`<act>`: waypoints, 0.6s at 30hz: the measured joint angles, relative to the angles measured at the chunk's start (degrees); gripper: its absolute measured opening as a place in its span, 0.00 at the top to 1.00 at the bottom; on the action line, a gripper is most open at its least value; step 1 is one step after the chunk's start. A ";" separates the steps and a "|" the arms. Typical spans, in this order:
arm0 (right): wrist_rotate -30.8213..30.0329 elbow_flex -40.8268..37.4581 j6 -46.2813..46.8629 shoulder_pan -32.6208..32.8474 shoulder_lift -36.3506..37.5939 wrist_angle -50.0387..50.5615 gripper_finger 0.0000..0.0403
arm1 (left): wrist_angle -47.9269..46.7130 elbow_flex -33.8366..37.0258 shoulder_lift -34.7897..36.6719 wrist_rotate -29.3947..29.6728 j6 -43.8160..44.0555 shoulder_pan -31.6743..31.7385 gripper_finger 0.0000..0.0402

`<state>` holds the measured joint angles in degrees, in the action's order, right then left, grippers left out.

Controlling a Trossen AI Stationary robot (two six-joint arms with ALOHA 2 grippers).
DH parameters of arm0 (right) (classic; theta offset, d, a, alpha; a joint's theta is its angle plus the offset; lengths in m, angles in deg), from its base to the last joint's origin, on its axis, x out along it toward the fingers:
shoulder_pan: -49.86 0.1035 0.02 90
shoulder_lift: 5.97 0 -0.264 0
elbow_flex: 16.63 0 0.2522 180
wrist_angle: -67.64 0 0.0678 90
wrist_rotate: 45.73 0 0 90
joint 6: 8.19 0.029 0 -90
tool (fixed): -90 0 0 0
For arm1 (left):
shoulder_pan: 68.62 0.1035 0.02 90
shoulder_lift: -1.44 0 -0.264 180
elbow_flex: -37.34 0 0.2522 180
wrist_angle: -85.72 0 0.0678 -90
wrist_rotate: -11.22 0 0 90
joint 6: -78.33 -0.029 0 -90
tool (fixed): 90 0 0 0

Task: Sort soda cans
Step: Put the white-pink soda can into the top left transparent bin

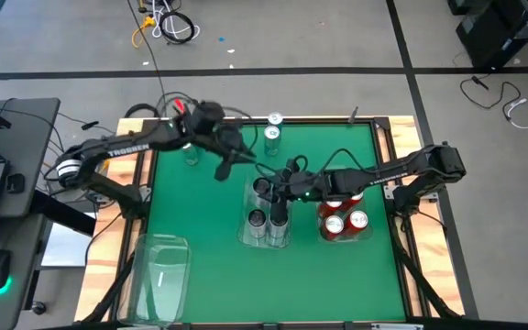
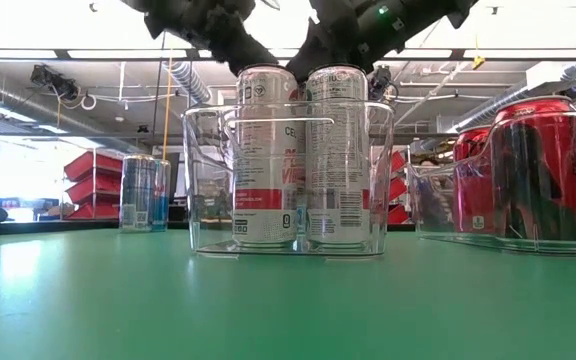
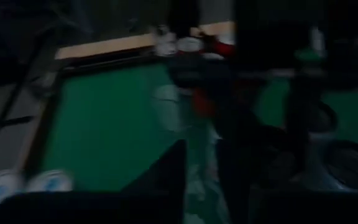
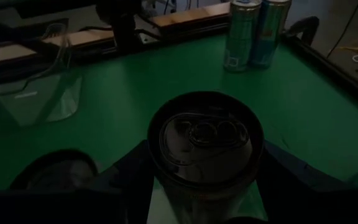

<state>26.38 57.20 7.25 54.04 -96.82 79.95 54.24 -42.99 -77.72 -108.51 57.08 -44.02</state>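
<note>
My right gripper [image 1: 280, 194] is shut on a silver-white soda can [image 4: 204, 140] over the clear middle bin [image 1: 246, 229], where more silver-white cans [image 2: 266, 150] stand upright. Red cans [image 1: 342, 220] stand in the clear bin to its right. Two silver-teal cans [image 4: 253, 31] stand on the green table near its far edge. Another can [image 1: 191, 152] stands at the far left. My left gripper [image 1: 221, 171] hangs above the table, just left of the middle bin's far end, touching nothing that I can see. My right gripper pinches the silver-white can's upper wall [image 4: 160, 180] just under the rim, one finger on each side. The fingers [image 4: 291, 174] come slanting down from the table's right side. The can stays upright, top up, inside the middle bin. Its base is hidden.
An empty clear bin [image 1: 159, 270] lies at the near left corner. Wooden rails [image 1: 388, 137] edge the table. Open green surface lies between the empty bin and the middle bin. Both arms are close together over the middle bin.
</note>
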 joint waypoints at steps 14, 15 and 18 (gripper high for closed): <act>2.25 -0.48 -0.68 0.75 -1.20 0.06 0.45 | 8.72 8.18 0.17 12.14 2.02 -12.72 0.99; 2.50 -0.48 -0.61 0.75 -1.86 -0.45 0.45 | 8.13 8.18 -0.08 13.78 1.99 -13.19 0.99; 2.57 -0.44 -0.66 0.75 -2.60 -1.31 0.45 | 6.46 8.20 -0.69 16.92 2.01 -14.22 1.00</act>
<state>28.95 56.76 6.59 54.79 -99.41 78.63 60.70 -34.79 -78.41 -91.59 59.09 -58.24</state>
